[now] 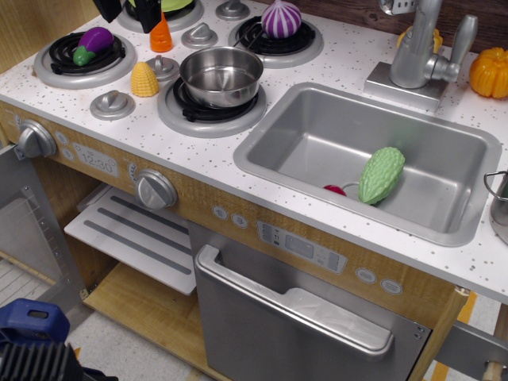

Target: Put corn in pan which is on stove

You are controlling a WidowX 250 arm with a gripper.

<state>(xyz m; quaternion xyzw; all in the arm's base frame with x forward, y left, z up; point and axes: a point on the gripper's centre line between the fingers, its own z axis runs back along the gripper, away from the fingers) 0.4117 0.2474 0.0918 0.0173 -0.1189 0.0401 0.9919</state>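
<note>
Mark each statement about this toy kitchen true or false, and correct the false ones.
1. The corn lies inside the pan. False: it stands on the stove top, left of the pan.
2. The pan sits on a front burner. True.
3. The sink holds a green vegetable. True.
4. The purple eggplant is in the sink. False: it rests on the back-left burner.
5. The pan is empty. True.

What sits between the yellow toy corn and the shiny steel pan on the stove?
In the single camera view, only a small grey knob and bare white speckled stovetop lie between the stubby yellow ribbed plastic corn and the round stainless-steel pan.
</note>
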